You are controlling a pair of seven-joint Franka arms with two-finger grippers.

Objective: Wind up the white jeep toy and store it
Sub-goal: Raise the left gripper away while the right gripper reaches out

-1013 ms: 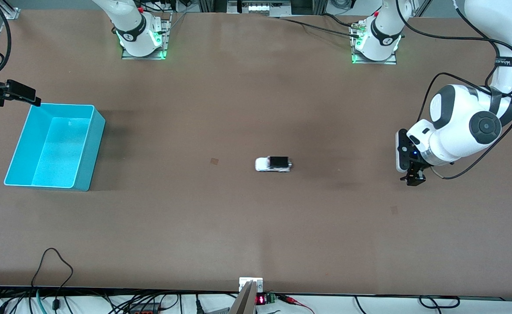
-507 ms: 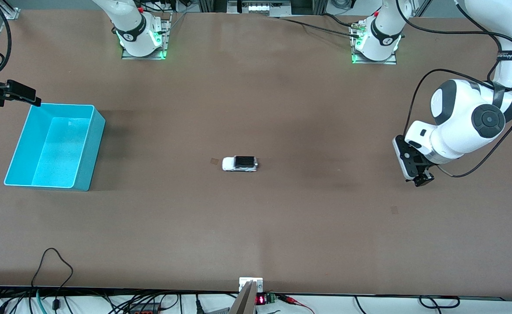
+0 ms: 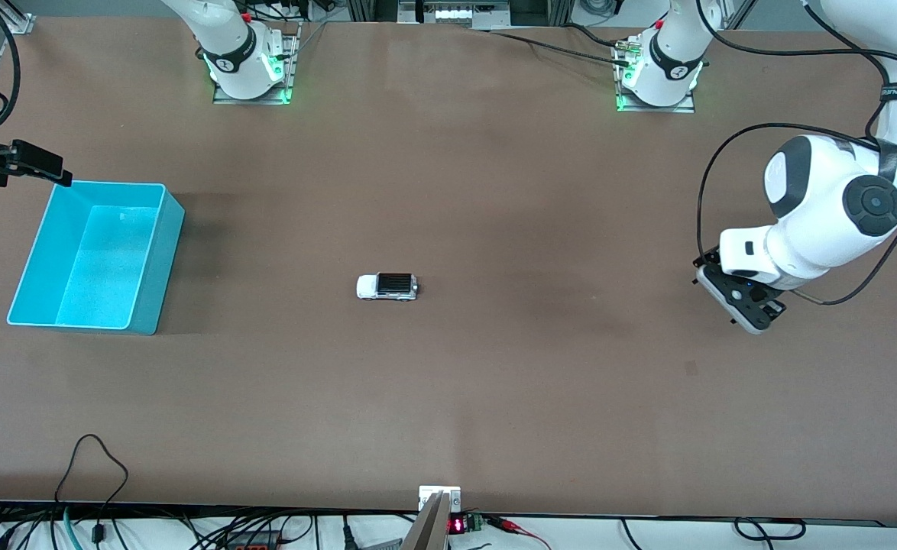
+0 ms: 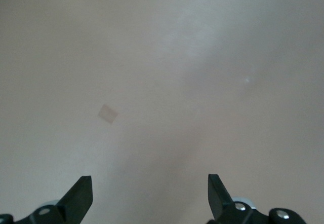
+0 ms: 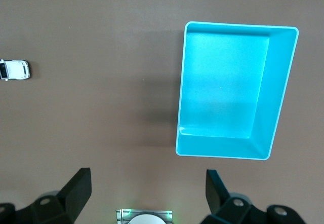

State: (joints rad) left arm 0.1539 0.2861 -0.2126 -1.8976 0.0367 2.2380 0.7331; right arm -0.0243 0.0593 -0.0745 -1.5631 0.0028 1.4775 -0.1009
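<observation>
The white jeep toy (image 3: 386,286) is sitting by itself on the table (image 3: 448,397), well apart from the teal bin (image 3: 150,260) and more toward the left arm's end than the bin is (nothing is touching it). The left gripper (image 3: 750,309) is hanging over bare table, even more toward that end, with its fingers wide and holding nothing. The right gripper (image 5: 147,196) is waiting high beside the bin with wide, empty fingers too, probably so it can drop the jeep in.

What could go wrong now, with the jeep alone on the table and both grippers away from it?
1. The white jeep toy stands free on its wheels on the table; it may roll off course, past the teal bin.
2. The left gripper and right gripper, both open, are far away, so catching it may be late.
</observation>
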